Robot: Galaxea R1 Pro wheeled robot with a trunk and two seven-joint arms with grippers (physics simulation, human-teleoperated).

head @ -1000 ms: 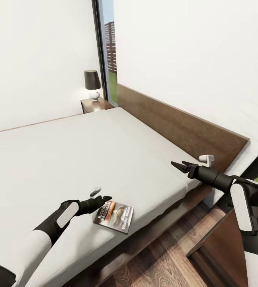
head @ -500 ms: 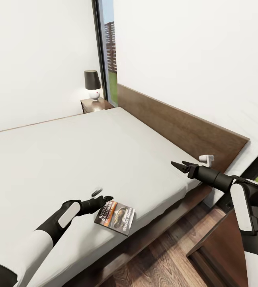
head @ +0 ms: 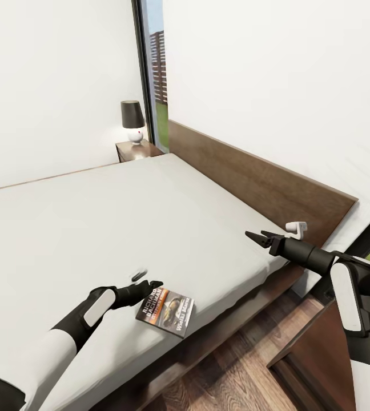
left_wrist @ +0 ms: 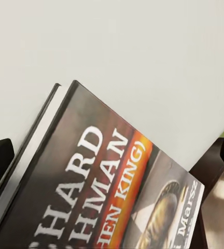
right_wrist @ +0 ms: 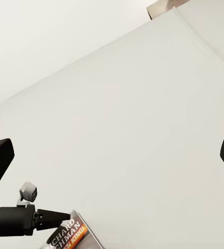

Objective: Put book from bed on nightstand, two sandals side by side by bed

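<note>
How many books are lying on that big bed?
1. The book lies flat near the bed's near edge, right beside the left gripper. No other book shows on the mattress.

1. Book point(head: 166, 310): thick hardcover, dark cover w/ orange band, white lettering, greyish pic; lies flat, face up, near mattress edge.
2. Bed point(head: 93, 228): large, plain off-white mattress, brown wooden headboard, low frame.
3. Nightstand point(head: 138, 150): dark-brown, at bed's far corner by the window.
</note>
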